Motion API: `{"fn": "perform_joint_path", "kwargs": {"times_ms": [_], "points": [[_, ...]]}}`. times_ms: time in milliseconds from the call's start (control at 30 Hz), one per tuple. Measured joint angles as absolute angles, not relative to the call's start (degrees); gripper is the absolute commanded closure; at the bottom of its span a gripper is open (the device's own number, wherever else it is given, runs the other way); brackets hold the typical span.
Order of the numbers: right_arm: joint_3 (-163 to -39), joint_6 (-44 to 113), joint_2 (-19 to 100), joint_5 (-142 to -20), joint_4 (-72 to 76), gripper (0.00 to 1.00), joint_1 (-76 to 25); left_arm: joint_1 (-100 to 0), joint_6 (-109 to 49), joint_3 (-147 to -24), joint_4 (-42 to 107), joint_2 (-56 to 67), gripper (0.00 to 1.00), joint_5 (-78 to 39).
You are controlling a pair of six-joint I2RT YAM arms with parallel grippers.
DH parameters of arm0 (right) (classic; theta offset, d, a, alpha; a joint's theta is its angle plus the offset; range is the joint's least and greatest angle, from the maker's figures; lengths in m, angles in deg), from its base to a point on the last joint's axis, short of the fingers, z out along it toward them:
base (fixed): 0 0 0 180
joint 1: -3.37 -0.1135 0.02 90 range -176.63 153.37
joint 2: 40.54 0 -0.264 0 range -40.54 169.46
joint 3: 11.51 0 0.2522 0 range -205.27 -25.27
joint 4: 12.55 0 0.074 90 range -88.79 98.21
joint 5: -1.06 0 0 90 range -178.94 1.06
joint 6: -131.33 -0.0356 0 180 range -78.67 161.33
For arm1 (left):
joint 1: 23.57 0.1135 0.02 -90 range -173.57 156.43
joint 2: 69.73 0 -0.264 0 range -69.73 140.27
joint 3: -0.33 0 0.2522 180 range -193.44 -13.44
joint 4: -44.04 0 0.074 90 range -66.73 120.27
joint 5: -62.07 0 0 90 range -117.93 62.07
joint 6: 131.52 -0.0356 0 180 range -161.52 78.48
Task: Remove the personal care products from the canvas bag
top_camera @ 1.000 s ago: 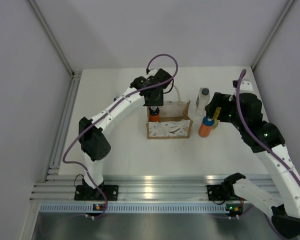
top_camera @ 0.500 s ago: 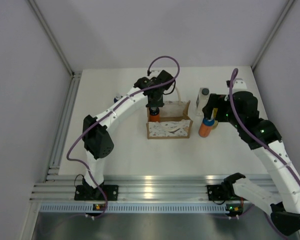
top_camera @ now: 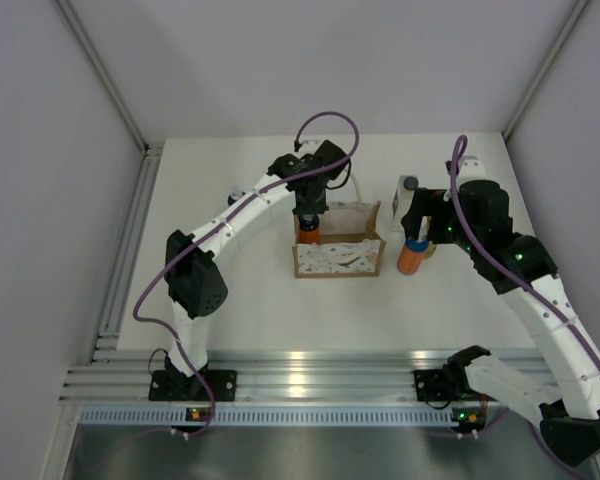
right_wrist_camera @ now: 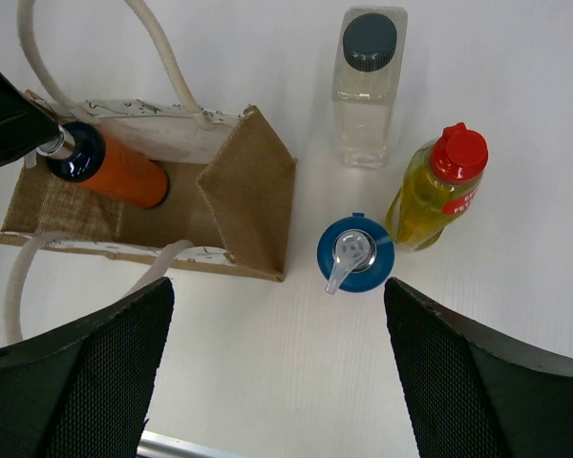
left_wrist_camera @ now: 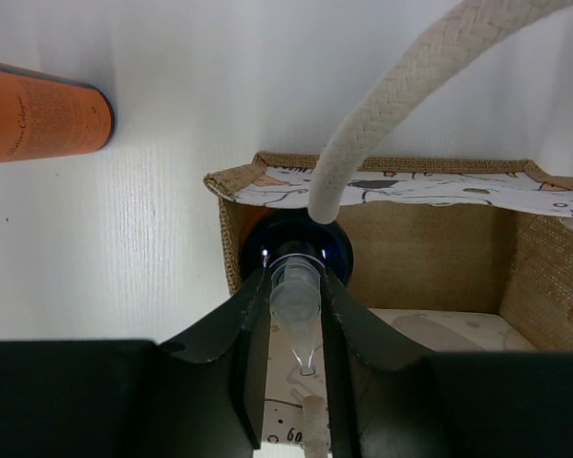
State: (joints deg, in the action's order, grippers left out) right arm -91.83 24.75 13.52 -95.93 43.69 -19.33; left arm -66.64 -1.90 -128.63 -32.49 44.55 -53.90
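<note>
The jaws of our left gripper (left_wrist_camera: 296, 315) pinch the pump neck of the orange bottle (right_wrist_camera: 119, 174) at the left end of the canvas bag (right_wrist_camera: 253, 205), a light, stiff, slick thing we judge best held there, while our right gripper (right_wrist_camera: 277, 296) hangs with jaws wide.

The left arm (top_camera: 240, 212) reaches forward in a long arc with its wrist turned down at a slant. The left gripper (left_wrist_camera: 296, 324) has its two black fingers (left_wrist_camera: 253, 320) pressed in on the pump neck of an orange bottle (right_wrist_camera: 124, 174). The right arm (top_camera: 558, 320) leans up and inward, and the right gripper (right_wrist_camera: 277, 382) points left and partly down, spread wide and holding nothing.
</note>
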Motion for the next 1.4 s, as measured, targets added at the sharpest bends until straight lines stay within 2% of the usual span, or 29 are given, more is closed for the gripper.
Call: {"fn": "perform_joint_path", "kwargs": {"times_ms": [33, 67, 100, 133, 900, 1400], "points": [[-91.8, 24.8, 13.5, -95.9, 43.7, 0.13, -19.3, -66.6, -1.9, -128.6, -32.5, 44.6, 0.79, -53.9], [-91.8, 24.8, 13.5, -95.8, 43.7, 0.13, -19.3, -66.6, -1.8, -128.6, -32.5, 44.6, 0.86, -53.9], [-91.8, 24.8, 13.5, -95.7, 43.7, 0.13, -19.3, -66.6, -1.8, -128.6, -32.5, 44.6, 0.98, -53.9], [-91.8, 24.8, 13.5, -95.7, 43.7, 0.13, -19.3, -66.6, -1.8, -128.6, -32.5, 44.6, 1.00, -53.9], [-91.8, 24.2, 13.2, -95.5, 43.7, 0.13, -19.3, -66.6, -6.8, -134.1, -34.7, 43.8, 1.00, -48.3], [-91.8, 24.2, 13.1, -96.0, 43.7, 0.13, -19.3, -66.6, -8.9, -141.2, -35.5, 34.0, 1.00, -49.1]]}}
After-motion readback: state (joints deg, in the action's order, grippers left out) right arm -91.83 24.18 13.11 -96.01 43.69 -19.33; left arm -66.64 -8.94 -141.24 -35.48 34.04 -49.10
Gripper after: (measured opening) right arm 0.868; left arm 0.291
